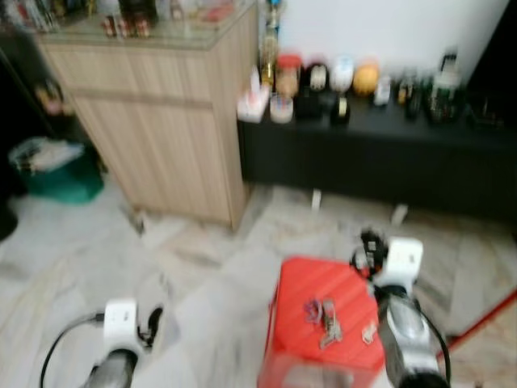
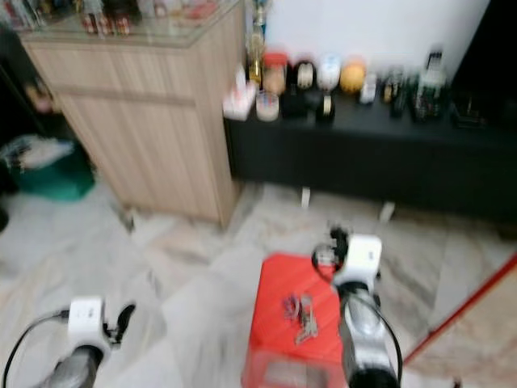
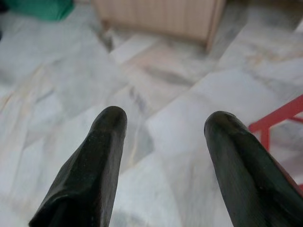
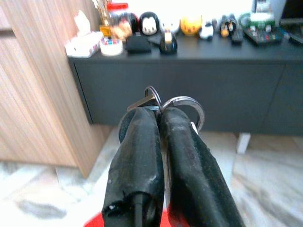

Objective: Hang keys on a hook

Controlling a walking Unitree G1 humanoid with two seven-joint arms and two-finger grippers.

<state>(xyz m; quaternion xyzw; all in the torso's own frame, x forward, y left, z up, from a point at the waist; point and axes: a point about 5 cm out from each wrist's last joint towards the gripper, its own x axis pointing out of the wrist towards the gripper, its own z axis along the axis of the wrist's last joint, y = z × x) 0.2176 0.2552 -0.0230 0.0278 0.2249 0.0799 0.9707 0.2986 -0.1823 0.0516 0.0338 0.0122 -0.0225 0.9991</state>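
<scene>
My right gripper (image 4: 158, 113) is shut on a set of keys, and their metal rings (image 4: 185, 103) stick out past the fingertips. In the eye views that gripper (image 1: 367, 252) hovers at the far right corner of a red stool (image 1: 299, 287). Another bunch of keys (image 1: 323, 317) lies on the stool's top. My left gripper (image 3: 163, 124) is open, high over the marble floor to the left of the stool, with nothing between its fingers (image 3: 106, 137).
A wooden cabinet (image 1: 161, 121) stands ahead on the left, with a green bin (image 1: 56, 174) beside it. A long low black cabinet (image 1: 380, 162) carries toy figures, a jar and small items along the white wall. A red bar (image 1: 485, 319) slants at the right.
</scene>
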